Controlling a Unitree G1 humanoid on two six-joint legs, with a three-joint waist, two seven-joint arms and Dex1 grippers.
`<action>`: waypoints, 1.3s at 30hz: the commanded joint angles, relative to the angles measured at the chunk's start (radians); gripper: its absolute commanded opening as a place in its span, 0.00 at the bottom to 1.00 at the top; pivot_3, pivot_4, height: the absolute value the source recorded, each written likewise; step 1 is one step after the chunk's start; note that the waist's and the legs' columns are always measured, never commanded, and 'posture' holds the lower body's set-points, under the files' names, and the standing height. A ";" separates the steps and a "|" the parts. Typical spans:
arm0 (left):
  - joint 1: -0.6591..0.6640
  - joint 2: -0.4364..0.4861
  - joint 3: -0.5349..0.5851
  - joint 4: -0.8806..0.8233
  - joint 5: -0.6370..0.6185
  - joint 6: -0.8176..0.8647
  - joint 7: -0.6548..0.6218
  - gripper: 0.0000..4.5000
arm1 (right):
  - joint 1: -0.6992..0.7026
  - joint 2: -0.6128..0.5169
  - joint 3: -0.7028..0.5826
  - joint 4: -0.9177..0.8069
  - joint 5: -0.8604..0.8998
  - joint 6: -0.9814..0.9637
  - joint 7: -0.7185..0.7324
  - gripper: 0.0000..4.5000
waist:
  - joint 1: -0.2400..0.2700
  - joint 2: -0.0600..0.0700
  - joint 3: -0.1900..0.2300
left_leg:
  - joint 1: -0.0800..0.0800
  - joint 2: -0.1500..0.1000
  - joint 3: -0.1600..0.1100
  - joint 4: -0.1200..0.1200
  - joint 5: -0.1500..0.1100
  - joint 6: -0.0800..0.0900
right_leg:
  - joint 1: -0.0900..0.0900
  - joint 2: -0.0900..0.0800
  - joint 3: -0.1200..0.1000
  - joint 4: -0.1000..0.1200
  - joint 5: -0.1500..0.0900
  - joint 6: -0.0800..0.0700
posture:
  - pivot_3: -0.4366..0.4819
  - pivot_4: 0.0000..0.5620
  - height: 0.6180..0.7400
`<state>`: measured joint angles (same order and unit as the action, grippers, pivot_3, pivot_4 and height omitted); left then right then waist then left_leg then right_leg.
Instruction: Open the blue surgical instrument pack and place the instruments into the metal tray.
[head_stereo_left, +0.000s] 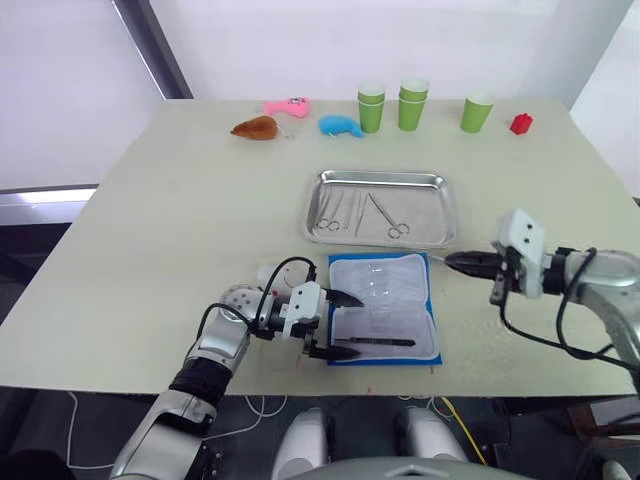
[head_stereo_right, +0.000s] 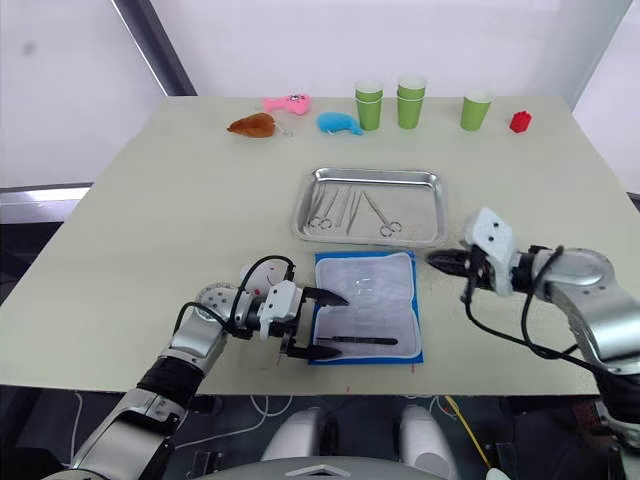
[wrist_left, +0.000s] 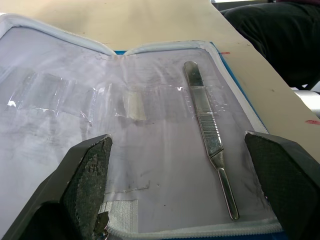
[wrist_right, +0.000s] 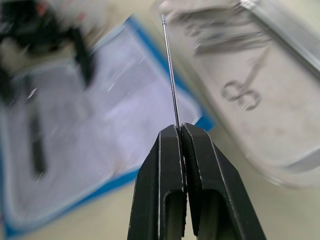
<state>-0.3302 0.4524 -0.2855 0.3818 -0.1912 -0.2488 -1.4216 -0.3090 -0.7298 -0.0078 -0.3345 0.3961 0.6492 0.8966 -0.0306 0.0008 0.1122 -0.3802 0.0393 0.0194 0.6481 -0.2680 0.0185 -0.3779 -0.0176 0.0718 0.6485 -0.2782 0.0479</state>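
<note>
Pack (head_stereo_left: 384, 308): lies open flat just in front of tray (head_stereo_left: 443, 212), lining up, presumably for short transfers. One handle-like tool (wrist_left: 209, 135) left on its near half. Tray: scissors (head_stereo_left: 389, 221) and other instruments already inside. Left gripper (head_stereo_left: 338, 325): jaws wide apart over pack's left edge. Right gripper (wrist_right: 180, 131): closed on thin probe (wrist_right: 170, 70), beside pack; wrist view reveals the probe most clearly
</note>
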 joint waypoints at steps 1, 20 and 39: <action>0.062 0.003 -0.087 0.098 0.082 0.030 -0.016 1.00 | -0.091 0.079 0.020 0.049 -0.033 0.091 -0.149 0.02 | -0.001 0.002 -0.001 | 0.000 0.000 0.000 0.000 0.000 0.000 | 0.000 0.000 0.000 0.000 0.000 0.000 | 0.48 0.27 1.00; 0.065 0.011 -0.081 0.089 0.082 0.036 -0.006 1.00 | -0.445 0.409 0.103 0.569 -0.249 0.166 -0.518 0.02 | -0.006 0.006 -0.003 | 0.000 0.000 0.000 0.000 0.000 0.000 | -0.001 0.000 0.000 0.004 0.000 0.000 | 0.48 0.27 1.00; 0.091 0.019 -0.078 0.058 0.076 0.046 0.011 1.00 | -0.557 0.509 0.101 0.880 -0.300 0.044 -0.534 0.02 | -0.010 0.006 -0.002 | 0.000 0.000 0.000 0.000 0.000 0.000 | -0.001 -0.001 0.000 0.004 0.000 0.000 | 0.48 0.27 1.00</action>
<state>-0.3177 0.4643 -0.2846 0.3624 -0.1920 -0.2471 -1.4096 -0.8388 -0.2225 0.1004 0.5411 0.1074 0.7225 0.3636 -0.0401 0.0073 0.1097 -0.3797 0.0390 0.0195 0.6478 -0.2680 0.0186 -0.3788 -0.0181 0.0716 0.6528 -0.2783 0.0478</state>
